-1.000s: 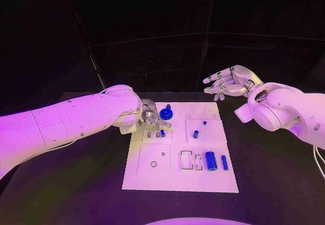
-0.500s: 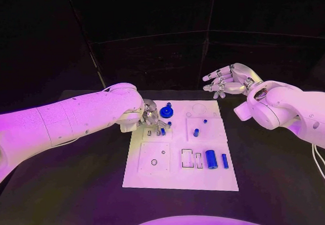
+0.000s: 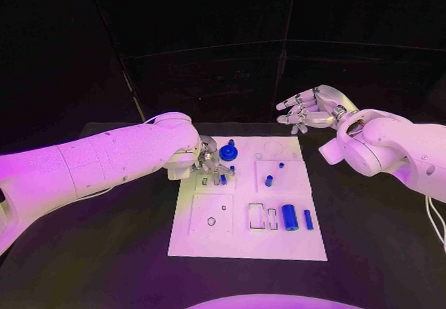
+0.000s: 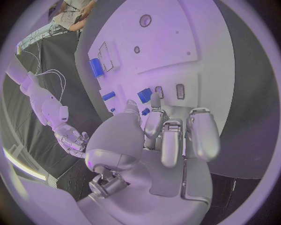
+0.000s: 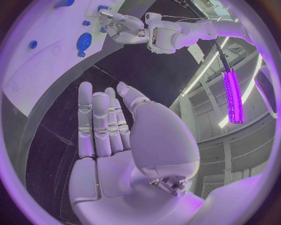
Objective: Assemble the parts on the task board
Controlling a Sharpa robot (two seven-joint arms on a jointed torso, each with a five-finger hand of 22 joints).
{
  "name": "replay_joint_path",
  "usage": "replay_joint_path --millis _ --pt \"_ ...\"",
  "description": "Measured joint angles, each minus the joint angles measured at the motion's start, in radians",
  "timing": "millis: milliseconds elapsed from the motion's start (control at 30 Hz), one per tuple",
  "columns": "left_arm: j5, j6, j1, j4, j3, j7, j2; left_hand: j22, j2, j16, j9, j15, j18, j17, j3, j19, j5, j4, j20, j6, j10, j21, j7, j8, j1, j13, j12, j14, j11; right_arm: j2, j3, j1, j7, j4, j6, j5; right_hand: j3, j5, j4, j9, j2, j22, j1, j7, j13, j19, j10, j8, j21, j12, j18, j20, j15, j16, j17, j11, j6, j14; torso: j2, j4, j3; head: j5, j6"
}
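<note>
**Robot hands at the task board**

Left robot hand (image 3: 205, 162) sits low over the task board (image 3: 212, 246), at the board's far-left corner, its fingers (image 4: 173, 140) curled downward onto the small slots there. A small blue peg (image 4: 144, 95) lies just in front of the fingertips, touching or nearly touching them; whether the hand actually pinches it cannot be told from the pictures.

Right robot hand (image 3: 310, 111) hangs in the air beyond the board's far-right corner, well apart from it, with its fingers (image 5: 93, 122) straight and side by side and nothing in its palm.

The task board lies flat on the black counter (image 3: 383, 257), between the 2 arms. On the board, a blue round knobbed part (image 3: 228, 153) stands near the far edge, just beside the left robot hand. A short blue part (image 3: 268, 182) and a tiny blue pin (image 3: 280, 166) sit toward the board's middle. Toward the board's near right, a thick blue cylinder (image 3: 290, 217) lies beside a thinner blue rod (image 3: 307, 219), both parallel to the long edge, with rectangular cut-outs (image 3: 256, 217) just to their left.
</note>
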Motion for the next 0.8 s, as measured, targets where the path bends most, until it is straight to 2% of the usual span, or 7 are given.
replay_joint_path --millis 367,433,500,667,800 --pt "-0.001 0.001 0.000 0.001 -0.001 -0.001 0.004 0.001 0.016 0.000 0.016 0.000 0.000 0.000 0.012 0.000 0.000 -0.018 0.000 -0.011 0.000 0.000 0.004 0.008 0.026 -0.001 0.000 0.000 0.000 0.006 0.000 0.000 -0.003 -0.007 0.000 -0.010 0.002 0.006 -0.002 0.000 0.000 0.002 0.000 0.004 0.002 0.000 -0.007 0.000 0.003 0.006 0.000 0.000 0.001 0.005 0.000 0.004 -0.004 -0.001 0.000 0.0007 0.0004 -0.001 -0.004" --pt "-0.001 0.002 0.000 0.002 -0.001 -0.001 0.005 0.002 0.013 0.000 0.018 0.000 0.000 0.000 0.011 0.000 0.000 -0.023 0.000 -0.011 0.000 0.000 0.004 0.011 0.033 -0.001 0.000 0.000 0.000 0.007 0.000 0.000 -0.003 -0.007 0.000 -0.012 0.002 0.006 -0.003 0.000 0.000 0.002 0.000 0.001 0.002 0.000 -0.007 0.000 0.003 0.006 0.000 0.000 0.001 0.005 0.000 0.004 -0.007 -0.001 0.000 0.0007 0.0005 -0.001 -0.004" --pt "-0.001 0.004 0.000 0.002 -0.001 -0.001 0.006 0.003 0.021 0.000 0.021 0.000 0.000 0.000 0.018 0.000 0.000 -0.029 0.000 -0.013 0.000 0.000 0.001 0.012 0.041 -0.001 0.000 0.000 0.000 0.008 0.000 0.000 -0.004 -0.008 0.000 -0.013 0.002 0.006 -0.003 0.000 0.000 0.002 0.000 0.001 0.001 0.000 -0.007 0.000 0.003 0.006 0.000 0.000 0.001 0.005 0.000 0.004 -0.007 -0.001 0.000 0.0007 0.0005 0.000 -0.005" --pt "-0.001 0.005 0.000 0.001 -0.001 -0.001 0.008 0.004 0.021 0.000 0.030 0.000 0.000 0.000 0.029 0.000 0.000 -0.050 0.000 -0.018 0.000 0.000 0.003 0.016 0.065 -0.002 0.000 0.000 0.000 0.010 0.000 0.000 -0.005 -0.010 0.000 -0.015 0.005 0.014 -0.005 0.000 0.000 0.005 0.000 0.004 0.003 -0.001 -0.014 0.007 0.003 0.010 0.000 0.001 0.005 0.005 -0.009 0.004 -0.010 -0.005 0.000 0.0007 0.0004 0.000 -0.004" --pt "-0.001 0.007 0.000 -0.001 -0.001 -0.001 0.011 0.007 0.029 0.000 0.038 0.000 0.000 0.000 0.050 0.000 0.000 -0.075 0.000 -0.025 0.000 0.000 0.004 0.020 0.094 -0.003 0.000 0.000 0.000 0.011 0.000 0.000 -0.007 -0.010 0.000 -0.017 0.005 0.018 -0.005 0.000 0.000 0.005 0.000 0.004 0.003 -0.004 -0.014 0.007 0.003 0.015 0.000 0.004 0.005 0.004 -0.011 0.004 -0.010 -0.012 0.000 0.0006 0.0004 0.000 -0.003"
